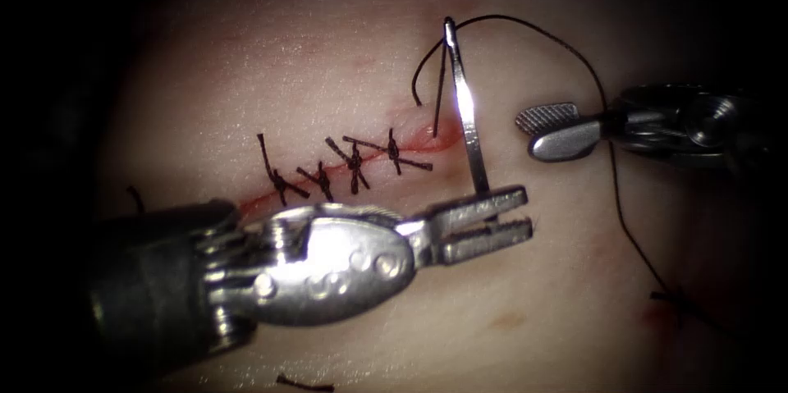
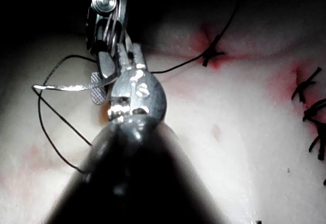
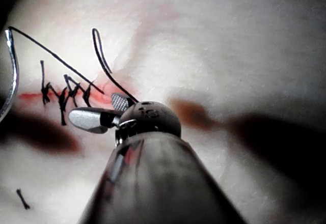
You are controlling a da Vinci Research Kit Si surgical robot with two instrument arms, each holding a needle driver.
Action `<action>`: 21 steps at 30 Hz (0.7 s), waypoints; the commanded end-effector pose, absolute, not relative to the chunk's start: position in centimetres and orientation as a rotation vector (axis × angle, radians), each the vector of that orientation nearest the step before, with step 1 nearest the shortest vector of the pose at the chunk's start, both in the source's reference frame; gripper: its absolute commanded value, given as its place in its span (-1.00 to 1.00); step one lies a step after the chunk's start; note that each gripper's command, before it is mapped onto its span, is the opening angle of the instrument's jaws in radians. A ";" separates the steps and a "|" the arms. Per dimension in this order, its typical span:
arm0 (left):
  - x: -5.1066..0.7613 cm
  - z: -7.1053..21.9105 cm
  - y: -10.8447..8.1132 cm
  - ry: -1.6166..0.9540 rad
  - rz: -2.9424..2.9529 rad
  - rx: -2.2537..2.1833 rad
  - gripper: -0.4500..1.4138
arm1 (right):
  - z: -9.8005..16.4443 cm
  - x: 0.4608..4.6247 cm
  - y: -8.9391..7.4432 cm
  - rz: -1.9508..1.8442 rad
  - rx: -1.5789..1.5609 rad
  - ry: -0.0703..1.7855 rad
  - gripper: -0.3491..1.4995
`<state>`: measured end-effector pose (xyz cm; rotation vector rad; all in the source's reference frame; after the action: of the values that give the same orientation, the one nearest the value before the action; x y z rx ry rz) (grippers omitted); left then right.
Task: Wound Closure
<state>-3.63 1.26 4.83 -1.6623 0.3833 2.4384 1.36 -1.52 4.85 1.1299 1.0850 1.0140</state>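
**Left tool holding the needle upright; right tool's jaws spread and empty**

The left tool [image 1: 484, 221] is coming in from about 8 o'clock in the endoscope view, with its jaws pinching the needle [image 1: 466, 106] near one end of its curve. The jaws are lying nearly together, a narrow slit showing between them beyond the grip. The needle is standing up out of the jaws toward 12 o'clock, clear of the tissue [image 1: 246, 57], just to the right of the right end of the cut [image 1: 410, 145]. Its upper end is carrying the thread [image 1: 566, 44].

From the skin left of the needle the thread is arching over behind that upper end toward 3 o'clock, dropping past the right tool [image 1: 558, 130] and running down toward 5 o'clock across the tissue. A second strand is dropping from the needle's top into the tissue at the right end of the cut, and the long arching thread is coming out of the skin just to its left.

The right tool is entering from 3 o'clock, its jaws spread apart, one ridged face turned upward. The thread is passing right at the base of those jaws; whether it is touching them I cannot tell. They are gripping nothing.

Four dark knotted stitches [image 1: 355, 165] are crossing the cut, with red fluid [image 1: 427, 143] lying along it. Cut ends of thread [image 1: 304, 383] are lying on the tissue toward 6 o'clock.

I am reading no writing or brand on either tool.
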 end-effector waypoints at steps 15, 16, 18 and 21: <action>-3.86 5.4 1.1 0.464 2.528 -1.633 -1.00 | 4.7 1.58 -1.7 1.036 1.284 1.082 0.76; -3.86 5.4 1.1 0.466 2.529 -1.632 -1.00 | 4.7 1.60 -1.7 1.036 1.284 1.083 0.76; -3.88 5.5 1.1 0.467 2.533 -1.630 -1.00 | 4.7 1.65 -1.7 1.042 1.284 1.083 0.78; -3.89 5.5 1.1 0.474 2.538 -1.631 -1.00 | 4.7 1.74 -1.7 1.048 1.281 1.084 0.80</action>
<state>-3.84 1.05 5.42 -1.6298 0.4708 2.5382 1.66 -1.67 4.66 1.2819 1.0831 1.0560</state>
